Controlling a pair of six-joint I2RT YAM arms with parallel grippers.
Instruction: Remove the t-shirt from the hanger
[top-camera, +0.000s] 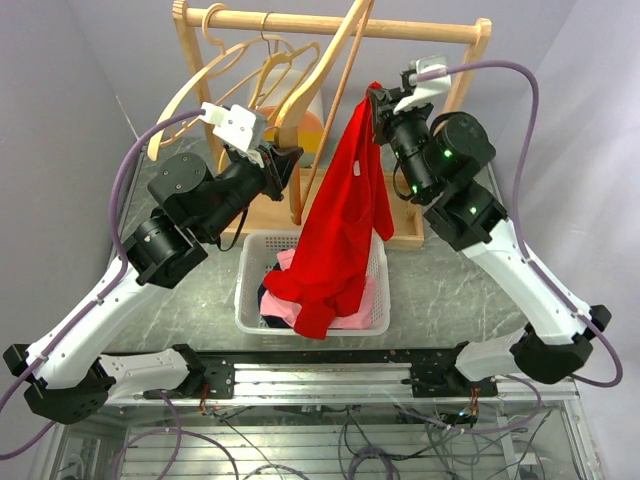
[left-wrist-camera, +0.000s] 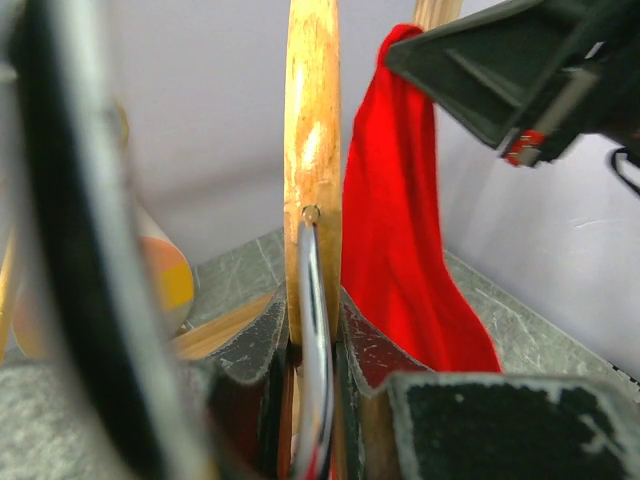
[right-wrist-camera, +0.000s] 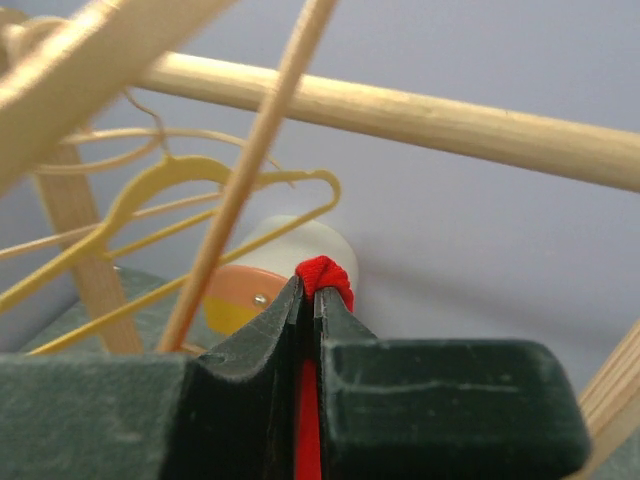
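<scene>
The red t-shirt (top-camera: 345, 215) hangs by its top from my right gripper (top-camera: 376, 100), which is shut on a fold of it just below the rail. Its lower end droops into the white basket (top-camera: 244, 290). The pinched red fold (right-wrist-camera: 325, 272) shows at the right gripper's (right-wrist-camera: 308, 292) tips. My left gripper (top-camera: 287, 165) is shut on the wooden hanger (top-camera: 312, 85), which tilts from the rail left of the shirt. In the left wrist view the left gripper (left-wrist-camera: 312, 312) clamps the hanger (left-wrist-camera: 312, 140) and its metal wire, with the shirt (left-wrist-camera: 400, 240) just to its right.
The wooden rack's rail (top-camera: 340, 24) holds several pale hangers (top-camera: 225, 70) at the left. The basket holds pink and dark clothes (top-camera: 355, 312). A white and orange object (right-wrist-camera: 275, 262) stands behind the rack. The rack's base board (top-camera: 270, 212) lies far below both grippers.
</scene>
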